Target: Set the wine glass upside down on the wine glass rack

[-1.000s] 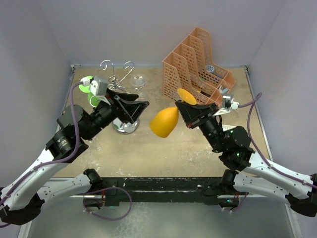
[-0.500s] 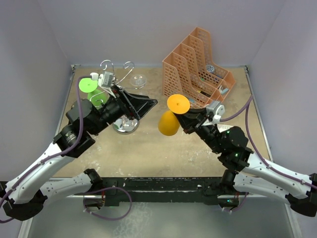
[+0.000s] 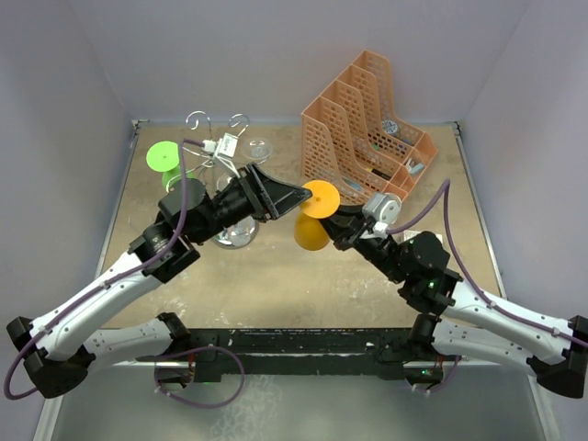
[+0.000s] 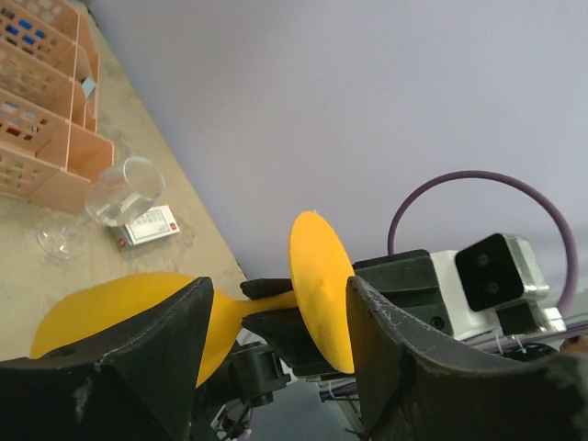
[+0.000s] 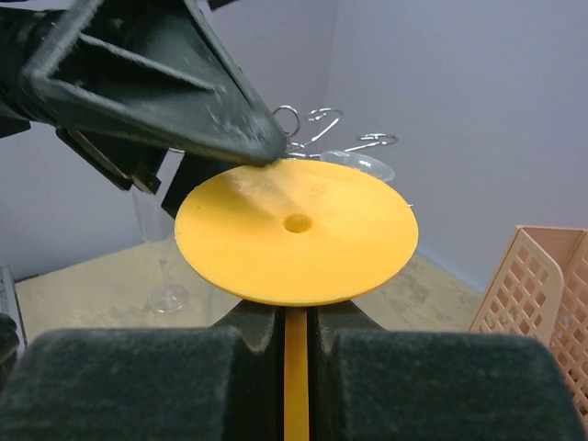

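Observation:
A yellow wine glass (image 3: 314, 216) is held at its stem by my right gripper (image 3: 334, 223), foot uppermost and bowl down, above the table's middle. In the right wrist view the stem (image 5: 295, 367) is pinched between the jaws of my right gripper (image 5: 295, 340) under the round foot (image 5: 296, 230). My left gripper (image 3: 292, 196) is open, its jaws standing either side of the foot (image 4: 322, 289); one fingertip (image 5: 248, 138) is at the foot's rim. The silver wire rack (image 3: 220, 142) stands at the back left on its round base (image 3: 231, 236).
A green wine glass (image 3: 165, 158) hangs at the rack's left side. A clear glass (image 3: 257, 148) hangs foot-up at the rack's right side. The orange mesh file organiser (image 3: 363, 119) stands at the back right. Purple walls close in the table.
My left gripper has swung right from the rack to the yellow glass's foot. My right gripper has turned the glass foot-up and brought it a little left.

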`<act>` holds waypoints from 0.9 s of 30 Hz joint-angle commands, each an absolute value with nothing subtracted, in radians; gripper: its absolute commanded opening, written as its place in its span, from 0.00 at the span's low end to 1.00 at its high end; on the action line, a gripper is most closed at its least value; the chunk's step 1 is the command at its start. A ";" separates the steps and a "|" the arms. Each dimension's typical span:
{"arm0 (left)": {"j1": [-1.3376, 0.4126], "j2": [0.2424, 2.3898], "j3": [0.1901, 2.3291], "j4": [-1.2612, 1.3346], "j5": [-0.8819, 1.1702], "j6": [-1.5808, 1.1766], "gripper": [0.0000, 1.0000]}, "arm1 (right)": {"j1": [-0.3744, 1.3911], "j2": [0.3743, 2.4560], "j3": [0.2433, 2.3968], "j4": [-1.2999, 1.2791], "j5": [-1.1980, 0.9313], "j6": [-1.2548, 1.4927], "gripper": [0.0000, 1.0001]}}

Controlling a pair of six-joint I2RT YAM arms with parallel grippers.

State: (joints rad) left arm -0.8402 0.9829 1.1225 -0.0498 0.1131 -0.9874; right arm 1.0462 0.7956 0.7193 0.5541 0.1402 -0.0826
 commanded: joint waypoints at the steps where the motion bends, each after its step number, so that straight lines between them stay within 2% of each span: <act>1: -0.844 0.998 1.091 0.015 0.158 -1.097 0.53 | 1.043 0.823 0.770 0.582 0.111 -0.142 0.00; 7: -0.844 0.983 1.068 0.018 0.147 -1.122 0.37 | 1.043 0.840 0.762 0.626 0.077 -0.107 0.00; 16: -0.844 0.959 1.048 -0.002 0.134 -1.160 0.00 | 1.043 0.871 0.757 0.647 0.034 -0.083 0.00; 22: -0.843 0.926 1.014 -0.010 0.098 -1.205 0.00 | 1.043 0.871 0.755 0.636 0.020 -0.050 0.00; 23: -0.844 0.921 1.014 -0.015 0.089 -1.215 0.00 | 1.043 0.872 0.758 0.627 0.021 -0.041 0.02; 24: -0.844 0.917 1.015 -0.023 0.077 -1.226 0.00 | 1.043 0.870 0.762 0.617 0.023 -0.033 0.09; 27: -0.844 0.895 1.021 -0.086 0.014 -1.274 0.00 | 1.043 0.857 0.769 0.579 0.021 -0.006 0.40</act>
State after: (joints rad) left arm -0.8455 0.9337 1.0183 -0.0418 0.1024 -1.2430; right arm 1.0431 0.8795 0.7200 0.5697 0.0303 -0.0673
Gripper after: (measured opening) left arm 0.025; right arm 0.205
